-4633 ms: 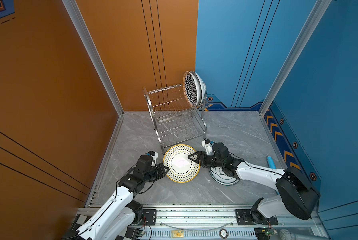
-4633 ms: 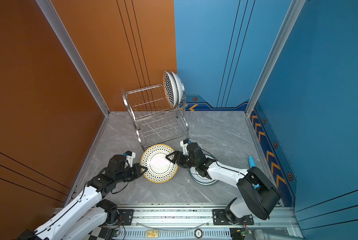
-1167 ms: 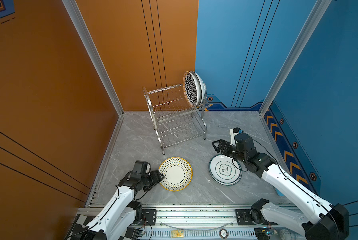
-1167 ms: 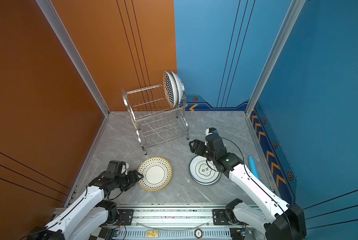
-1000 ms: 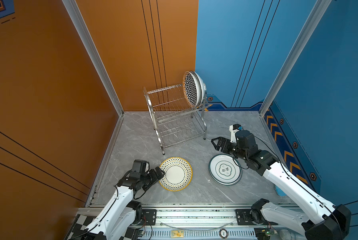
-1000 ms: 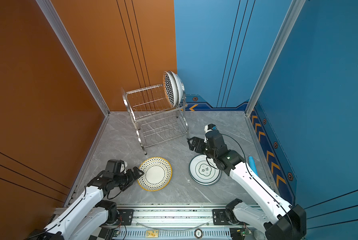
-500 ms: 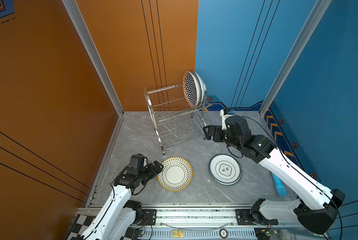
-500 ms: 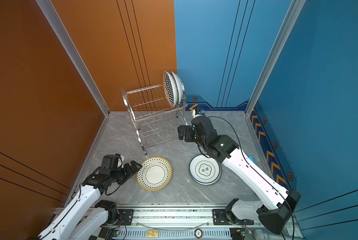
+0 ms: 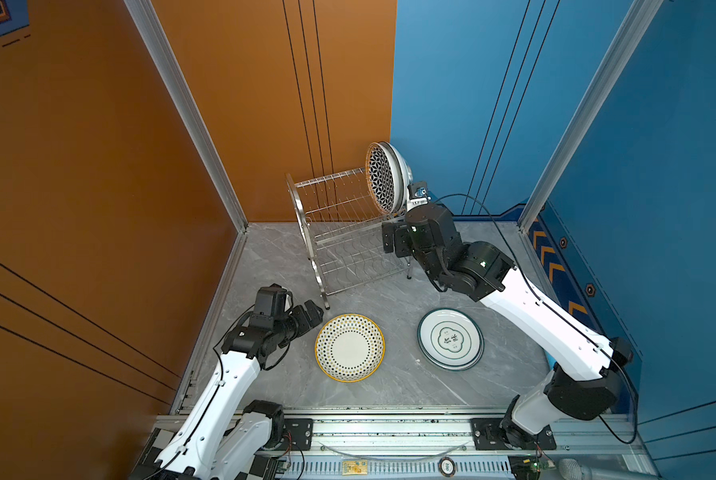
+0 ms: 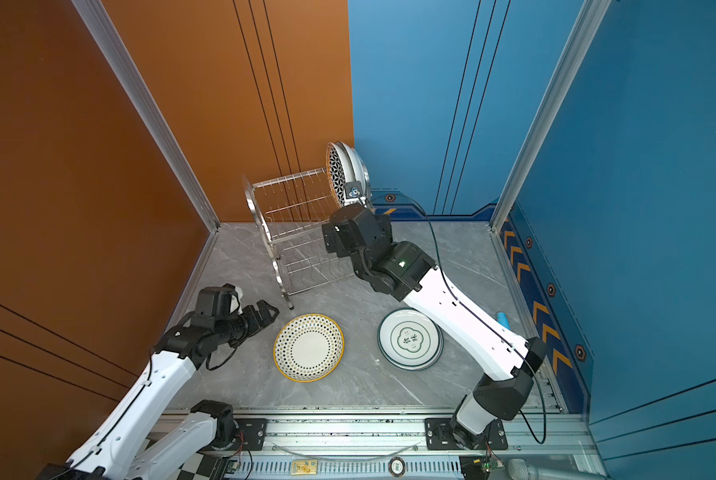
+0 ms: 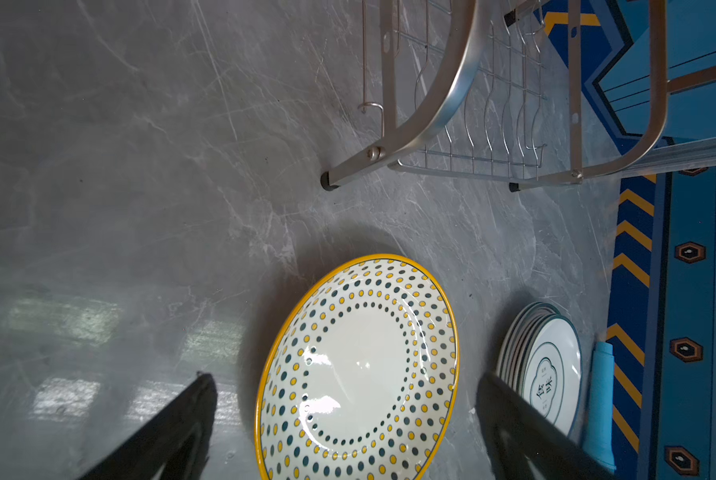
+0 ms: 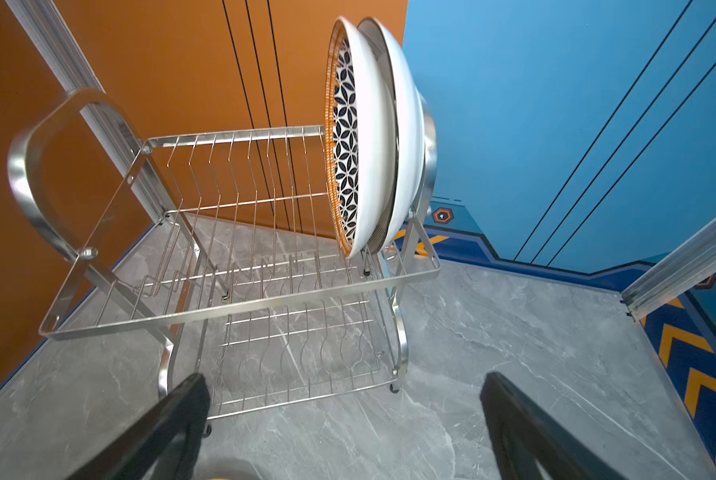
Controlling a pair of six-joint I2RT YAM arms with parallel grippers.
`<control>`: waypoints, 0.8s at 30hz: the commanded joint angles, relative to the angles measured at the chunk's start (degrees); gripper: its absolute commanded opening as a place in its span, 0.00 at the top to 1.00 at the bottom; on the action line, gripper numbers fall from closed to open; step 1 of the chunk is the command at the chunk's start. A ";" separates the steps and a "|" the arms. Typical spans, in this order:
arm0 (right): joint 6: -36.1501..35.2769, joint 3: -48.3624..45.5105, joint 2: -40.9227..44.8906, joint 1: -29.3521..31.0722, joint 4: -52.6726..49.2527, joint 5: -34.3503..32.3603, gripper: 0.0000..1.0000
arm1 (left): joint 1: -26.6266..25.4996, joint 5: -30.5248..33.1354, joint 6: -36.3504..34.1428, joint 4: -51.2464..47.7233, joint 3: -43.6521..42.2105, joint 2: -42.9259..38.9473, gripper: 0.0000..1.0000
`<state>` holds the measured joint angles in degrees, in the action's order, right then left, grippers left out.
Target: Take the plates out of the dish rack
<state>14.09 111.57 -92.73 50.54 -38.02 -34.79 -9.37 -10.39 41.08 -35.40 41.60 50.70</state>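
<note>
The shiny two-tier stainless-steel wire dish rack (image 9: 348, 237) stood at the back of the grey marble-patterned table (image 9: 389, 395), near where the orange and blue halves of the back wall met. Two plates stood on edge in its upper tier, at the end nearer the blue wall. One was a round white plate with a black petal lattice and an orange rim (image 9: 380, 180). The other, a plain-backed white plate (image 12: 408, 124), stood directly behind it by the arched end frame. The divider wires evidently kept both upright. All other slots, and the lower tier, appeared vacant.

The right hand (image 9: 391, 241) hovered near that end of the rack, facing the two plates but apart from them. Its jaws were spread wide and held nothing, so it was probably lined up for the next pick. The left hand (image 9: 311, 312) sat low over the table, equally wide open and empty. It was near the round white deep plate with black and yellow dots and a yellow rim (image 9: 350, 347) without touching it.

That dotted plate lay flat, face up, in front of the rack. Apart from it lay a stack of round white teal-rimmed plates (image 9: 450, 338), presumably grouped because they nest.

The number of plates in the stack could not be determined. The rear plate's face was hidden. A light blue cylinder (image 10: 503, 319) by the blue wall was partly hidden behind the right arm, and what it was remained unclear.
</note>
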 commanded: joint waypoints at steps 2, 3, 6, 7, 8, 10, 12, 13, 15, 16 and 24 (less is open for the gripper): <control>-3.37 5.28 -3.45 -2.17 3.82 -1.06 0.00 | 0.52 3.57 -1.95 -3.37 3.53 0.02 0.02; -3.51 6.70 -4.50 -2.61 3.99 -0.61 0.00 | 0.53 4.38 -2.03 -3.92 4.21 0.02 0.02; -3.64 10.67 -7.63 -4.03 4.42 1.81 0.00 | 0.66 5.43 -2.27 -5.48 5.97 0.15 0.02; -3.41 11.99 -8.76 -4.37 4.52 2.40 0.00 | 0.65 5.70 -1.99 -6.09 6.57 0.10 0.02; -3.50 13.21 -9.77 -4.65 4.62 2.65 0.00 | 0.66 5.60 -1.82 -6.33 6.96 0.03 0.02; -3.40 16.26 -11.97 -4.96 4.62 3.45 0.00 | 0.65 5.30 -0.75 -6.66 7.33 -0.35 0.02; -3.01 18.88 -13.83 -5.13 4.62 4.86 0.00 | 0.66 5.07 -0.17 -6.96 7.60 -0.77 0.02; -2.69 20.34 -14.80 -5.28 4.49 5.57 0.00 | 0.73 5.01 -0.05 -7.05 7.59 -1.06 0.02; -2.09 23.01 -16.56 -5.45 3.88 6.54 0.01 | 0.67 4.71 -0.40 -7.37 7.70 -1.51 0.02; -1.96 23.95 -17.36 -5.60 3.83 6.72 0.01 | 0.76 4.44 -0.71 -7.38 7.87 -1.82 0.02; -0.45 25.69 -19.95 -7.05 6.36 7.42 0.03 | 1.01 3.10 -1.69 -8.88 9.40 -2.45 0.02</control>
<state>12.10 135.61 -112.22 44.25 -33.69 -28.27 -8.88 -6.55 40.29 -42.41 49.39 48.73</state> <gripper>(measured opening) 0.970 0.979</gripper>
